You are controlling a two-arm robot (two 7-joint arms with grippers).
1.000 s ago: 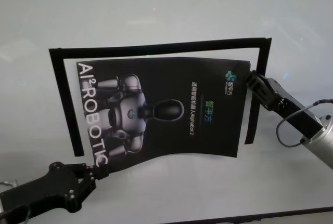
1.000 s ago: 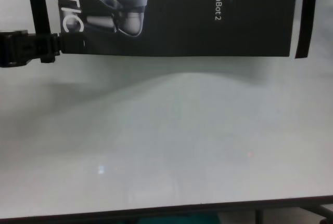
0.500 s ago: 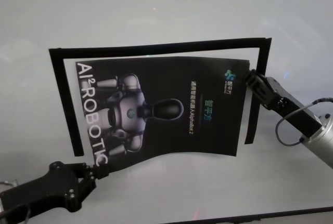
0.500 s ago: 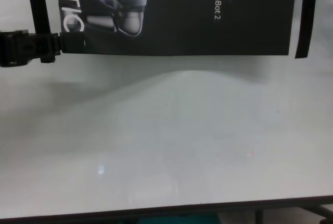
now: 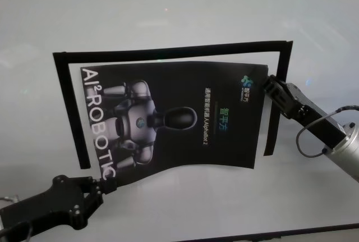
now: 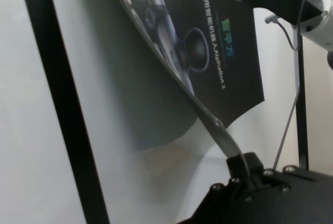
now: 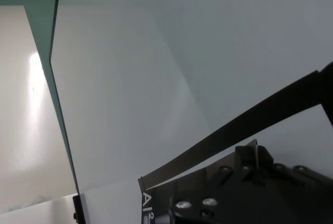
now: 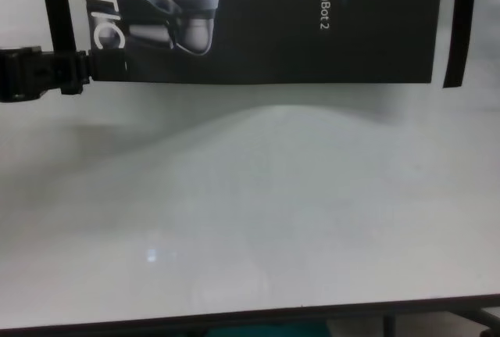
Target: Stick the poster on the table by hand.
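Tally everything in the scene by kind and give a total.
Poster: 1
Tape strips: 3 (left, far, right)
Grippers: 2 (left gripper, right gripper)
Table: 1
Total: 7

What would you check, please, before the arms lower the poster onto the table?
1. Left gripper pinches the poster's near-left corner: ok.
2. Right gripper holds the poster's right edge: ok.
3. Poster flat on the table: not ok, the wrist view shows the left corner lifted, with a shadow beneath.
4. Poster inside the black tape frame: ok on the far and right sides; the gripped left corner hangs past the left strip's near end.
5. Adhesive under the poster: cannot tell.
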